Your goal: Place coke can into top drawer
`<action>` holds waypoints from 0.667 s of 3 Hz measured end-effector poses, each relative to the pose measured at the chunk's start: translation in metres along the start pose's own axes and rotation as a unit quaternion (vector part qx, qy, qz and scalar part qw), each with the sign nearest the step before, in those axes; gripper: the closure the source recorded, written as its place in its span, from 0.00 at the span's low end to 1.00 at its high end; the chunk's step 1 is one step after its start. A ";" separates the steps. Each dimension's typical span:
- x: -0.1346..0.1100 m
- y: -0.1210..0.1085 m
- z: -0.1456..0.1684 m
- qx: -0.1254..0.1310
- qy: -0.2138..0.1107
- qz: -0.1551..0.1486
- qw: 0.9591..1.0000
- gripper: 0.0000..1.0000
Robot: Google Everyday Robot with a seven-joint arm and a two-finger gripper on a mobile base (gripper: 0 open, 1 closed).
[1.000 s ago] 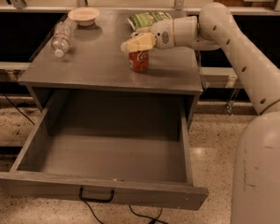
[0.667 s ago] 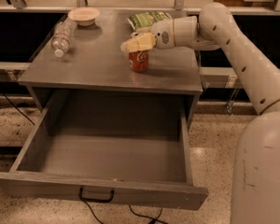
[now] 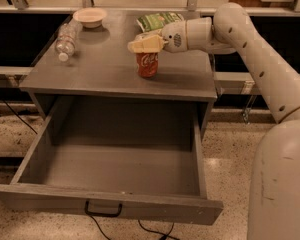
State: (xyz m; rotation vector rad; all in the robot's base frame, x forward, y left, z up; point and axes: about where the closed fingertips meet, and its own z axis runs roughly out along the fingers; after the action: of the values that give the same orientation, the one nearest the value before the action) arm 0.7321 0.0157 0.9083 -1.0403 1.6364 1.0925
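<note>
The red coke can [image 3: 147, 65] stands upright on top of the grey cabinet [image 3: 90, 74], right of the middle. My gripper [image 3: 144, 45] reaches in from the right and sits right at the can's top, hiding its rim. The can rests on the cabinet top. The top drawer [image 3: 105, 201] below is pulled far out and has nothing in it. Its black handle [image 3: 104, 209] is on the front panel.
A clear plastic bottle [image 3: 65, 39] lies on the cabinet top at the left. A white bowl [image 3: 90, 16] stands at the back, and a green chip bag [image 3: 158, 21] lies behind the can. My arm [image 3: 255, 54] spans the right side. Cables run on the floor.
</note>
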 end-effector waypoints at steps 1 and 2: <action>0.000 0.000 0.000 0.000 0.000 0.000 1.000 0.72; 0.000 0.000 0.000 0.000 0.000 0.000 1.000 1.00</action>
State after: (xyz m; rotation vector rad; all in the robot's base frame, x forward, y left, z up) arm 0.7321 0.0158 0.9082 -1.0404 1.6363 1.0926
